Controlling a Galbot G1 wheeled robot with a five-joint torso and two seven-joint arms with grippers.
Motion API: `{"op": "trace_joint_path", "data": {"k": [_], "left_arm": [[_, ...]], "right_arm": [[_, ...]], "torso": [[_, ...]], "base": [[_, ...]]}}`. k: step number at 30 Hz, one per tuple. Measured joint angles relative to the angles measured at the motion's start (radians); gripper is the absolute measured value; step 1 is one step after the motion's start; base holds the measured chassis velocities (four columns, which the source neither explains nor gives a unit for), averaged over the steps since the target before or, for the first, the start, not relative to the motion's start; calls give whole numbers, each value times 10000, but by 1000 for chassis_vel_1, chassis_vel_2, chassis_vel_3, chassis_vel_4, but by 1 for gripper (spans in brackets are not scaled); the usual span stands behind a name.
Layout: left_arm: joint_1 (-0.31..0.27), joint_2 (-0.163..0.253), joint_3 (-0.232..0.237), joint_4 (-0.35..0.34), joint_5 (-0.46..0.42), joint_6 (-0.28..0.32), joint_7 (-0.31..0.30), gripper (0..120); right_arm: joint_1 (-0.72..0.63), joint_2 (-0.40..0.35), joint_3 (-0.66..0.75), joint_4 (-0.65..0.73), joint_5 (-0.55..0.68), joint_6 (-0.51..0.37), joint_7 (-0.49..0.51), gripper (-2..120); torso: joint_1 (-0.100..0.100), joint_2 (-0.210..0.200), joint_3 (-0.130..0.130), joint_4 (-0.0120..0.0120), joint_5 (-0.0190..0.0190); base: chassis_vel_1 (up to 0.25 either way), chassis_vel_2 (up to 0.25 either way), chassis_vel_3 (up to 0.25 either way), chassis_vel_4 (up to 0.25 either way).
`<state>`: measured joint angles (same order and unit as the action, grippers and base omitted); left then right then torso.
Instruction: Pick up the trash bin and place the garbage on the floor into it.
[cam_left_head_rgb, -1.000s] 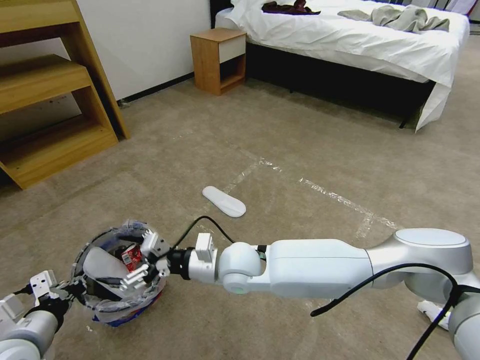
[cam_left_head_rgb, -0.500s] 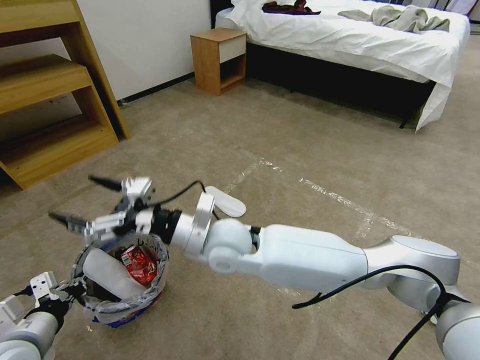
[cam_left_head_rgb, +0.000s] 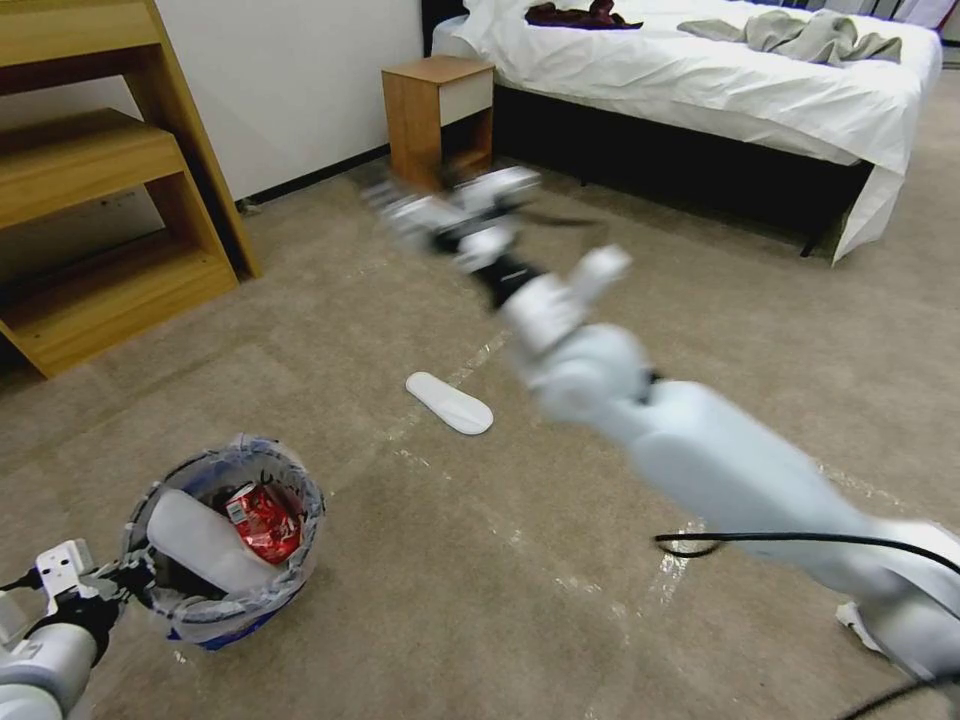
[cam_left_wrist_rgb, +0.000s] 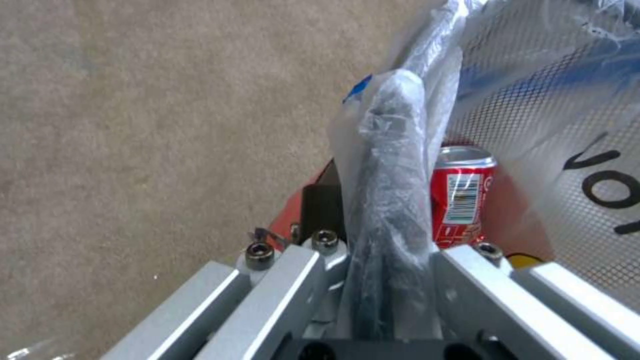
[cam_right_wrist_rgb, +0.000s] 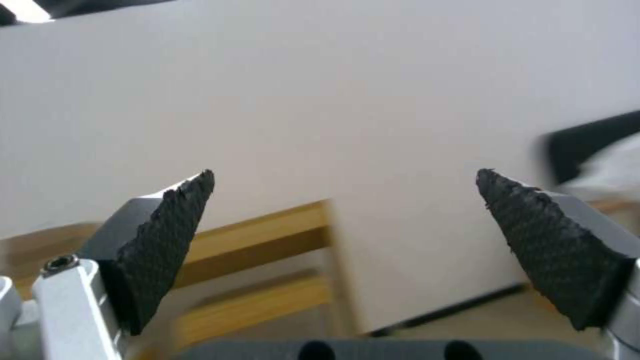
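L gripper (cam_left_head_rgb: 125, 580) clamps trash bin (cam_left_head_rgb: 215, 615), R gripper (cam_right_wrist_rgb: 343, 225) agape

It is a bedroom. A bed (cam_left_head_rgb: 700, 90) with white sheets and some clothes (cam_left_head_rgb: 800, 35) on it stands on beige carpet (cam_left_head_rgb: 500, 560). Just beside the bed is a small wooden nightstand (cam_left_head_rgb: 437, 118), and closer to me a wooden shelf (cam_left_head_rgb: 90, 190) against the white wall (cam_left_head_rgb: 290, 80).

Lower left: mesh trash bin (cam_left_head_rgb: 215, 620), clear crinkled liner with blue edging. Inside: red soda can (cam_left_head_rgb: 262, 520) with white barcode label, white insole (cam_left_head_rgb: 205, 545). Centre: second white insole (cam_left_head_rgb: 449, 402) on beige-brown carpet (cam_left_head_rgb: 420, 560) with shiny clear tape lines (cam_left_head_rgb: 690, 395).
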<state>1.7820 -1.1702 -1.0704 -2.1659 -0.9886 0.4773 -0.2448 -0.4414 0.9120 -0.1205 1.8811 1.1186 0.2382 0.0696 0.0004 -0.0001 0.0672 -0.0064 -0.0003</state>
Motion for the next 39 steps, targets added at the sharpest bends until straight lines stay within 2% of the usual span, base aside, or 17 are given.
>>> {"op": "trace_joint_path", "data": {"k": [2, 3, 5, 6, 7, 10, 11, 14, 16, 17, 18, 21, 24, 30, 39], "left_arm": [[-2, 5, -84, 1, 2, -22, 12, 1], [-2, 5, -84, 1, 2, -22, 12, 1], [-1, -11, -177, -15, -5, -33, 35, 1], [11, -45, -264, -49, -9, -51, 50, 1], [11, -45, -264, -49, -9, -51, 50, 1], [86, -162, -464, -188, 0, -95, 89, 1], [86, -162, -464, -188, 0, -95, 89, 1], [104, -266, -507, -255, 159, -175, 121, 1], [106, -281, -506, -256, 195, -195, 142, 1], [128, -328, -502, -256, 273, -246, 186, 1], [128, -328, -502, -256, 273, -246, 186, 1], [159, -489, -453, -256, 441, -329, 295, 1], [185, -572, -424, -257, 503, -375, 343, 1], [252, -651, -412, -334, 543, -398, 371, 1], [305, -695, -419, -403, 546, -398, 373, 1]], "right_arm": [[-1231, -521, 1424, 232, -256, 114, 54, 100], [-1231, -521, 1424, 232, -256, 114, 54, 100], [-2143, -698, 2515, 411, -553, 150, 134, 100], [-3121, -715, 3521, 666, -867, 86, 352, 100], [-3121, -715, 3521, 666, -867, 86, 352, 100], [-5271, -409, 5556, 981, -2006, 35, 587, 100], [-5271, -409, 5556, 981, -2006, 35, 587, 100], [-7330, 120, 6840, 1185, -3504, 358, 498, 100], [-7575, 181, 6911, 1210, -3639, 400, 499, 100], [-8429, 395, 7065, 1241, -4198, 635, 519, 100], [-8429, 395, 7065, 1241, -4198, 635, 519, 100], [-9793, 838, 7003, 1011, -5535, 1219, 756, 100], [-10317, 1156, 6742, 667, -6151, 1550, 866, 100], [-10405, 1805, 6149, -114, -7112, 2071, 1041, 100], [-10153, 1936, 5988, -175, -7223, 2051, 1093, 100]], "torso": [[0, 0, 0, -2, -7], [0, 0, 0, -2, -7], [0, 1, 0, 0, -8], [0, 1, -1, 4, -9], [0, 1, -1, 4, -9], [0, 2, -2, 2, -7], [0, 2, -2, 2, -7], [0, 1, -2, 1, -10], [0, 1, -2, 2, -10], [0, 1, -2, 0, -7], [0, 1, -2, 0, -7], [0, 2, -2, 3, -13], [0, 1, -2, 0, -9], [0, 2, -1, 2, -10], [0, 1, 0, 4, -12]], "base": [[0, 0, 0, 0], [0, 0, 0, 0], [0, 0, 0, 0], [0, 0, 0, 0], [0, 0, 0, 0], [0, 0, 0, 0], [0, 0, 0, 0], [0, 0, 0, 0], [0, 0, 0, 0], [0, 0, 0, 0], [0, 0, 0, 0], [0, 0, 0, 0], [0, 0, 0, 0], [0, 0, 0, 0], [0, 0, 0, 0]]}}
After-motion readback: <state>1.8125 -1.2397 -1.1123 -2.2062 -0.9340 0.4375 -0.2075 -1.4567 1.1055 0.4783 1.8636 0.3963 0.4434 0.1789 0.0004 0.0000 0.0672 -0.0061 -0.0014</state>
